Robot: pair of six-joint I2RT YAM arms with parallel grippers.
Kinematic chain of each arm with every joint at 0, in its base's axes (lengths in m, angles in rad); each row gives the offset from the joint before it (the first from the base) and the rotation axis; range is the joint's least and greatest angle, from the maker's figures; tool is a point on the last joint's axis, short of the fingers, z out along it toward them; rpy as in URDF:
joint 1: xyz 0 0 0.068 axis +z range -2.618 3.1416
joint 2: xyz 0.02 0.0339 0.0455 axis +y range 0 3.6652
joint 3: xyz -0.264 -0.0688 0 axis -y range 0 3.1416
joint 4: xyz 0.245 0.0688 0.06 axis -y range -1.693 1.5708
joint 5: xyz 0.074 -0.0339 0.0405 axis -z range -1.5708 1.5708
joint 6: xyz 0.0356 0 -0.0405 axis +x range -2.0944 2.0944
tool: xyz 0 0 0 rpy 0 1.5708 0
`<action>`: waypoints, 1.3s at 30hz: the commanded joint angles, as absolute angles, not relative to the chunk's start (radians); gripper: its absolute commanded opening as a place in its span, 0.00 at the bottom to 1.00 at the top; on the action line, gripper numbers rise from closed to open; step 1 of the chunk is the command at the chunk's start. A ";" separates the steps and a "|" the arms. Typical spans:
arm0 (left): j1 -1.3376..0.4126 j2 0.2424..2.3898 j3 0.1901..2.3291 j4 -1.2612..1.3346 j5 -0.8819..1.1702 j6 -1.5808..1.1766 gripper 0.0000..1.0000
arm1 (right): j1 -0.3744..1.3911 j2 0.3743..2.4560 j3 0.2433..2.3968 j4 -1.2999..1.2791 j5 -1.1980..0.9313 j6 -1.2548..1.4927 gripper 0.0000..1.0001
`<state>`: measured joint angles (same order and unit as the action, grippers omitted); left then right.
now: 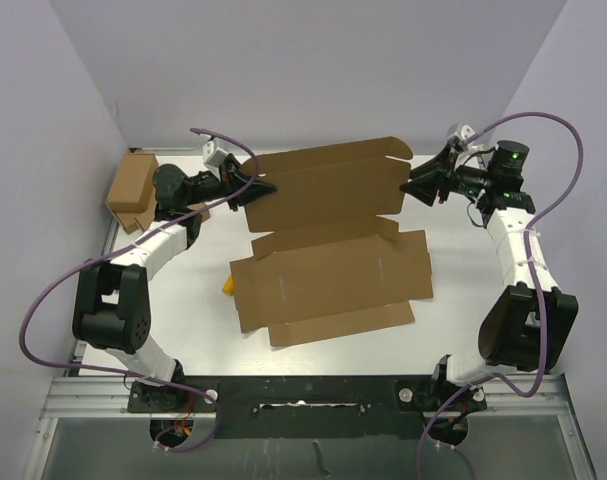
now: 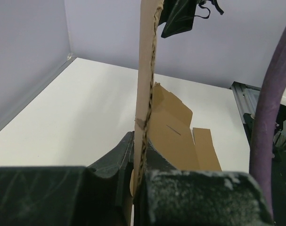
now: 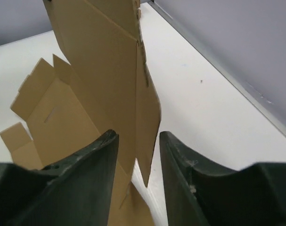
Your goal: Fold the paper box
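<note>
Cardboard of the paper box (image 1: 333, 270) lay half flat on the table (image 1: 463, 320), far panel raised. Its left edge sat pinched in the left claw (image 1: 268, 187); the right claw (image 1: 406, 187) straddled the right edge, jaws apart.

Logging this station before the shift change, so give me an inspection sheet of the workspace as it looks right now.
Surface: white table, cardboard spread across its middle.
Job's things: paper box unfolded, far panel raised, near panels flat.
Clutter: small brown box far left; yellow object at the sheet's left edge.
Grippers: left gripper shut on the raised panel's edge; right gripper open, fingers straddling the opposite edge.
Cables: purple cables loop beside both arms.
Surroundings: plain walls on three sides.
</note>
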<state>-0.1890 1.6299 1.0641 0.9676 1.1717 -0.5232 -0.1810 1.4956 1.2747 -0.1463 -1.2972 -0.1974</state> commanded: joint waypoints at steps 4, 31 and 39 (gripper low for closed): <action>-0.143 1.631 1.044 1.328 1.134 -0.683 0.00 | -0.286 1.436 1.351 -0.397 -1.340 -0.486 0.68; -0.143 1.639 1.022 1.434 1.136 -0.725 0.00 | -0.178 1.633 0.915 0.562 -1.276 0.138 0.17; -0.163 1.614 1.007 1.375 1.117 -0.676 0.00 | -0.108 1.615 0.824 0.767 -1.238 0.253 0.12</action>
